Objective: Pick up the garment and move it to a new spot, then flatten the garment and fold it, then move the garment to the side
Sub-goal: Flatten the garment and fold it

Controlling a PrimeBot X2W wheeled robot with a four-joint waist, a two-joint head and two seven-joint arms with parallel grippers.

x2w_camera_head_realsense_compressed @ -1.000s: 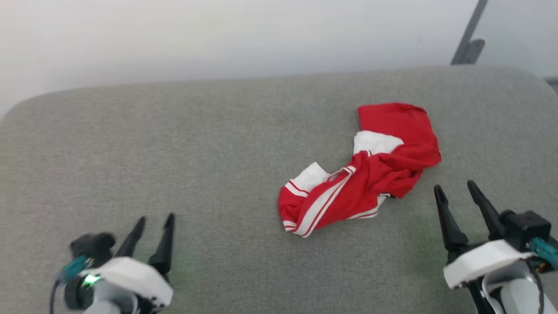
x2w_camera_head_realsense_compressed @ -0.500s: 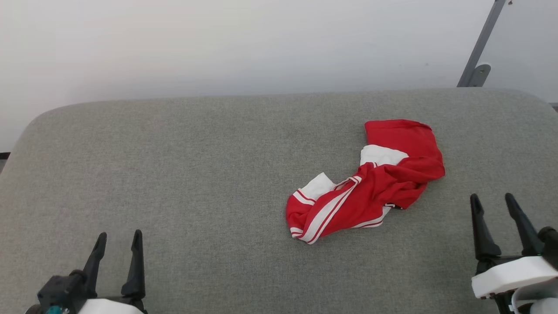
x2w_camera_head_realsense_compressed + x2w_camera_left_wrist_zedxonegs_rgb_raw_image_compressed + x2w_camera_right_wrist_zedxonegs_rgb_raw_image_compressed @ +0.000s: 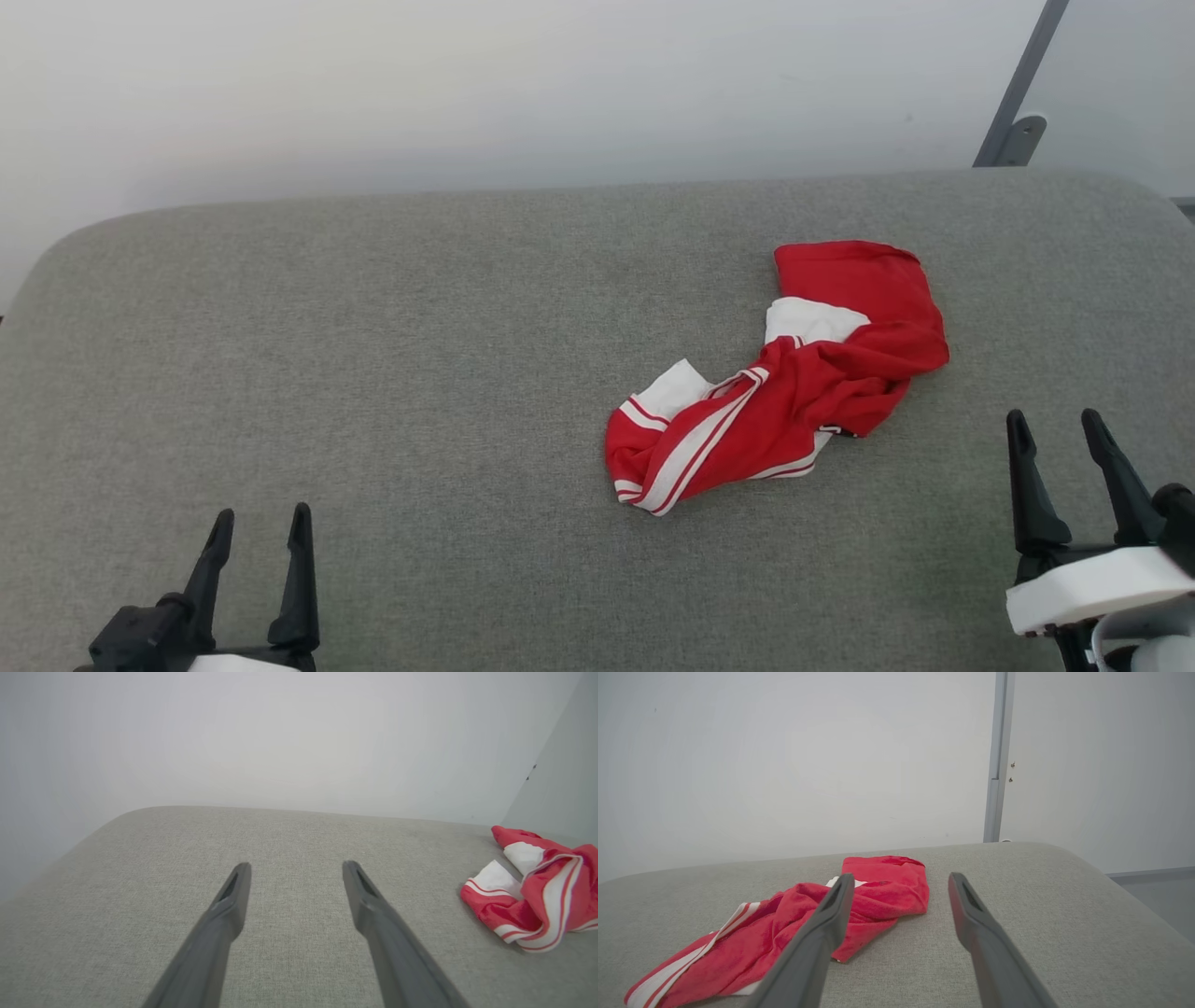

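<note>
Both arms have pulled back toward the near corners since a second ago, and the head camera has shifted too, so the whole scene sits a little differently. Left gripper now shows low at the near left, fingers pointing away from the robot, jaws spread wide, nothing between them. Right gripper sits at the near right, jaws just as wide apart and just as empty.

And the shirt? It has not budged. It lies crumpled and twisted on the grey fabric counter, right of the middle. Red body bunched up, a white sleeve peeking out at the near-left end, another white patch near the far end, striped trim running along the near-left edge. No number can be made out in the folds.

From the right wrist, the shirt lies ahead and to the left of the fingers, near but apart from them. From the left wrist, it sits far off at the right edge, well apart from those fingers. Behind the counter stands a pale wall, with a grey metal post at the far right.
</note>
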